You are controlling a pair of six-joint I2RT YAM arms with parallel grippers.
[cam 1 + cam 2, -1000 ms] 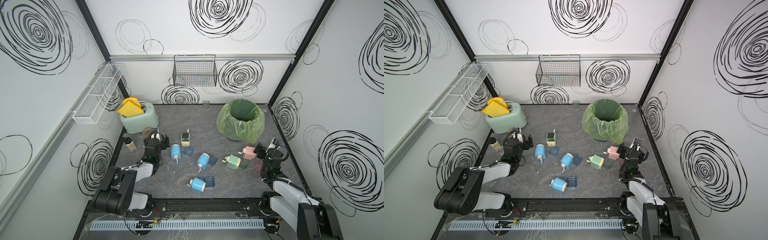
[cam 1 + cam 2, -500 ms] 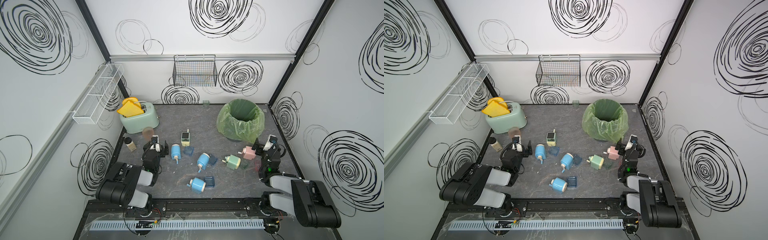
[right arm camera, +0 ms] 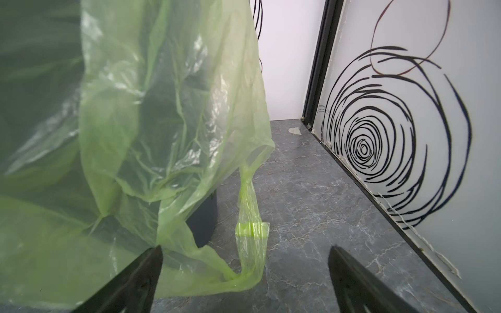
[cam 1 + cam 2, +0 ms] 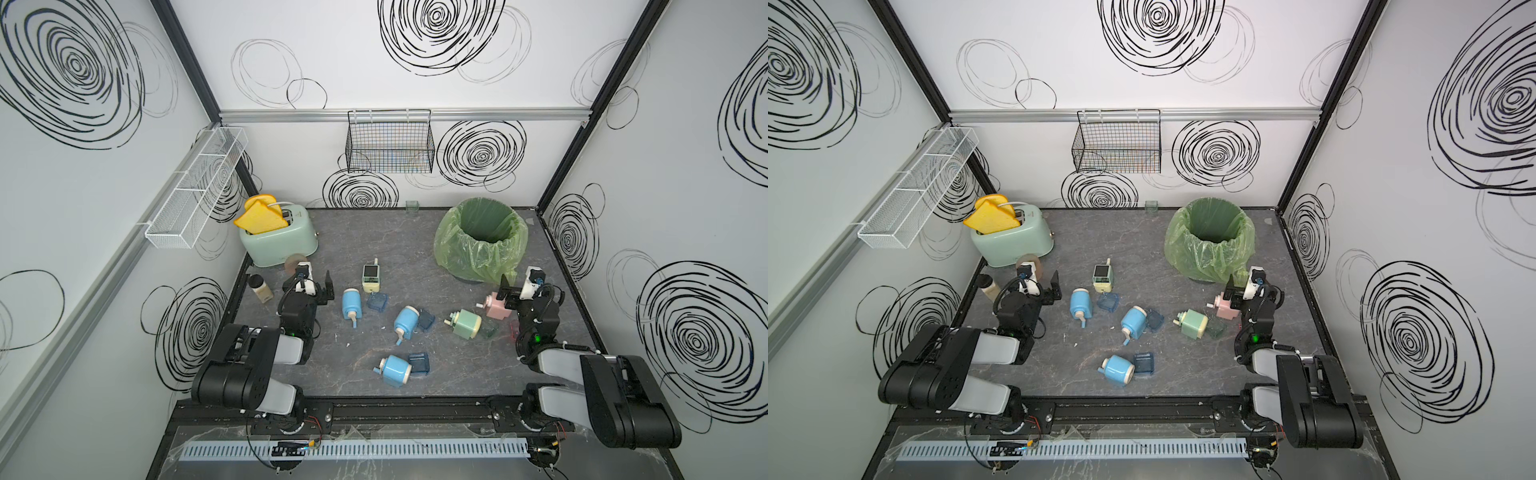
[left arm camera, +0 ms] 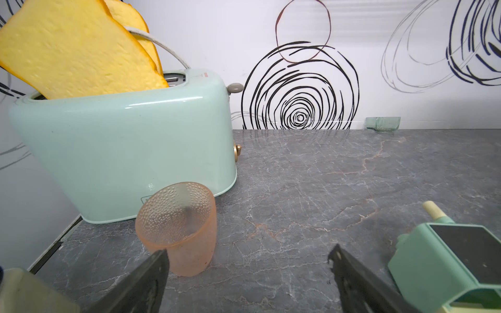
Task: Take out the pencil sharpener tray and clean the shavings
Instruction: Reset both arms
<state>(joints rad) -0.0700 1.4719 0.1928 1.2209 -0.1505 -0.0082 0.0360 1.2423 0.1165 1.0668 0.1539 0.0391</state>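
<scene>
Several pencil sharpeners lie on the grey table: blue ones [image 4: 351,305] [image 4: 406,320] [image 4: 392,370], a green one [image 4: 466,324] and a pink one [image 4: 496,305], each with a small tray [image 4: 377,300] pulled out beside it. A pale green sharpener [image 4: 370,279] [image 5: 447,265] stands upright. No shavings show clearly. My left gripper [image 4: 309,286] [image 5: 249,252] is open and empty at the left, facing the toaster. My right gripper [image 4: 525,286] [image 3: 245,250] is open and empty beside the pink sharpener, facing the bin [image 4: 482,237] [image 3: 122,122] lined with a green bag.
A mint toaster [image 4: 278,239] holding yellow bread stands at the back left, with an orange cup [image 5: 177,227] in front of it and a small jar [image 4: 259,286] by the left wall. A wire basket [image 4: 390,145] and a white rack [image 4: 195,191] hang on the walls.
Both grippers have risen slightly. The grippers stay open and empty, and the sharpeners and trays have not moved.
</scene>
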